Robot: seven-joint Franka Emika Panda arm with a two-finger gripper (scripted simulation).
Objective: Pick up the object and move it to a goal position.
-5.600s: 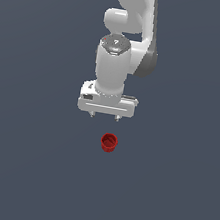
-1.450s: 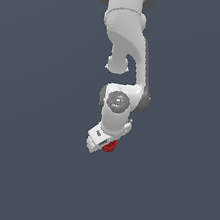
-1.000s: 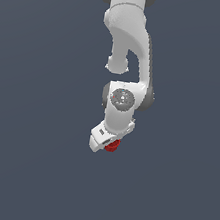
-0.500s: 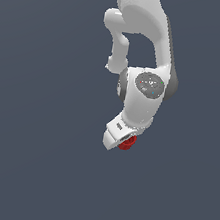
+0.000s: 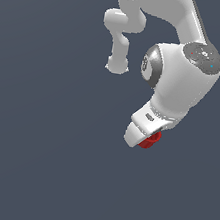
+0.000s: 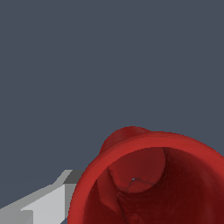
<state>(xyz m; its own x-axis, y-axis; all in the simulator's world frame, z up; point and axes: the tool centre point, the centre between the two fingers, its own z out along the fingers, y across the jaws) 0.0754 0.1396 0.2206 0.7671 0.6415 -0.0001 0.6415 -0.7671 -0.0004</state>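
Note:
The object is a small red round cup [image 5: 149,139] with a hollow ribbed inside. In the exterior view it sits at the tip of my white gripper [image 5: 145,136], held up in the air, and the gripper body hides most of it. In the wrist view the red cup [image 6: 153,183] fills the lower part of the picture, its open mouth toward the camera. One grey finger [image 6: 43,205] lies against its side. The gripper is shut on the cup. The other finger is hidden.
Only a plain dark grey ground [image 5: 32,160] shows around the arm. The arm's white links [image 5: 182,83] bend over the gripper at the exterior view's upper right.
The gripper came down onto the cup, shut on it, then lifted it and carried it toward the exterior view's right. The arm now looms larger.

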